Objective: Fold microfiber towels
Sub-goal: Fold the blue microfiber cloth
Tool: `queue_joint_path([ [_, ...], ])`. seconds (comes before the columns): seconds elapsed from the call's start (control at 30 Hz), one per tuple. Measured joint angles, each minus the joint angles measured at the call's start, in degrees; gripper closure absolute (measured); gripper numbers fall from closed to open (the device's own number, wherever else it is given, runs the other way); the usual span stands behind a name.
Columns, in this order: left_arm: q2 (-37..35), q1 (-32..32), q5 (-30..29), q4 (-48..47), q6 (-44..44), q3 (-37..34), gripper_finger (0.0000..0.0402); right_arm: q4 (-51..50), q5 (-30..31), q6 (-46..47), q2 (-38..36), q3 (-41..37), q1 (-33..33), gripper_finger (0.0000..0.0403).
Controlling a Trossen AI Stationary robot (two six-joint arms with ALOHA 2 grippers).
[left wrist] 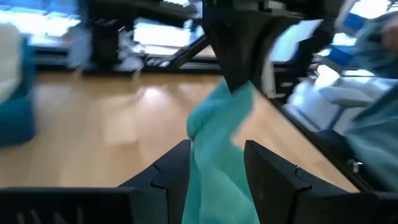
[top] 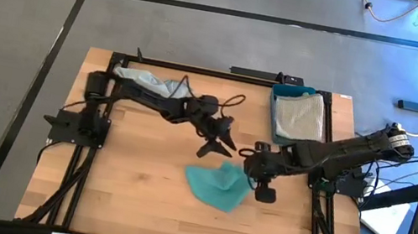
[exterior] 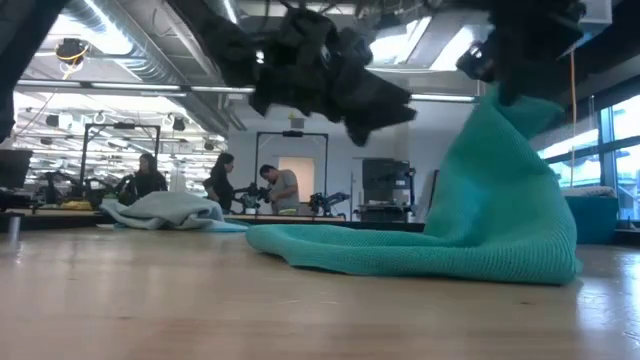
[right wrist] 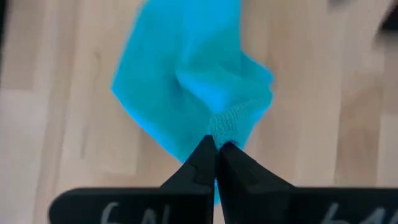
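Wooden table framed by black rails, both dark arms reaching in toward its middle. Left arm stretched from the left mount across the far half, right arm from the right mount.

Teal towel near the table's centre, slightly right, mostly heaped on the wood with one corner pulled up into a peak on its right side; seen level in the low view as a flat spread rising to a tall point. Right gripper pinched tight on that raised corner, fingers pressed together with teal cloth bunched between them; in the high view just at the towel's far-right edge.

Left gripper hovering just far-left of the towel, fingers parted moderately, teal cloth visible beyond the gap but not touching either finger; in the high view apart from the cloth.

Blue tray at the far right of the table, a folded grey towel lying in it. Crumpled grey and pale towels piled at the far left, beside the left arm.

People standing in the room well behind the table.
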Motion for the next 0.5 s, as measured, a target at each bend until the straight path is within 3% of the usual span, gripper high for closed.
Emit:
queue_joint_path([
  [0.17,4.57,-0.13,4.14,3.59,1.3,5.31,0.0259,5.38,0.44,-1.87,0.0,0.0,2.01,0.0395],
  [0.43,8.95,-0.24,18.77,3.47,-0.91,12.78,0.0259,4.55,0.39,1.02,0.0,0.0,4.02,0.0395],
  [0.5,9.21,-0.89,19.21,2.97,-1.64,12.85,0.0259,4.66,0.7,1.36,0.0,0.0,4.14,0.0395],
])
